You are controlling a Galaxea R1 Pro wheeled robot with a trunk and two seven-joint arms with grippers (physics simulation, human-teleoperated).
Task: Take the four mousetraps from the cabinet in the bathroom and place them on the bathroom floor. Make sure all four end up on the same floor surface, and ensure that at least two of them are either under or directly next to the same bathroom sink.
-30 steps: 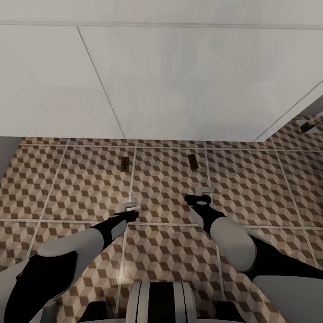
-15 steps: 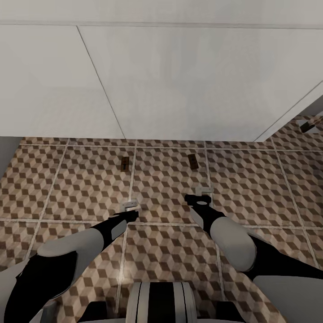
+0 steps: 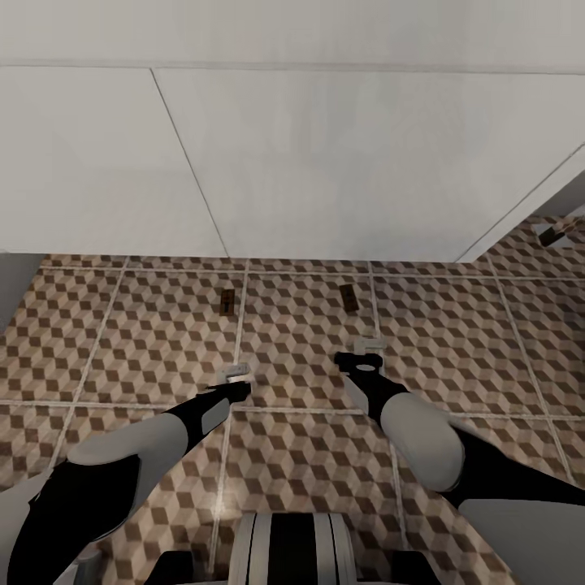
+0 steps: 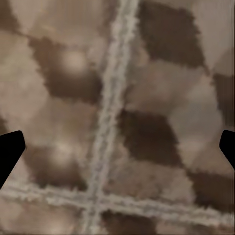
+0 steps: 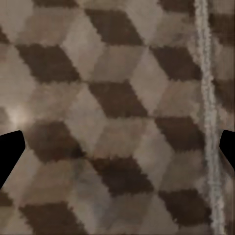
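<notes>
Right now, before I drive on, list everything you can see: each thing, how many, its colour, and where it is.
Small flat brown wooden mousetraps: two, lying apart on the floor near the white unit, one ahead of the left gripper, one ahead of the right gripper.
Small dark object: one, brownish, far right on the floor; too small to identify.
Wide white flat-fronted unit: one, across the far side.
Cube-patterned tiled floor: brown, beige, white, pale grout.
Left gripper: low over a grout crossing, open, empty.
Right gripper: low over the tiles, open, empty.

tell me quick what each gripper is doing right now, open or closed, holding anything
Left gripper: open, holding nothing, low over the bathroom floor.
Right gripper: open, holding nothing, low over the floor.
</notes>
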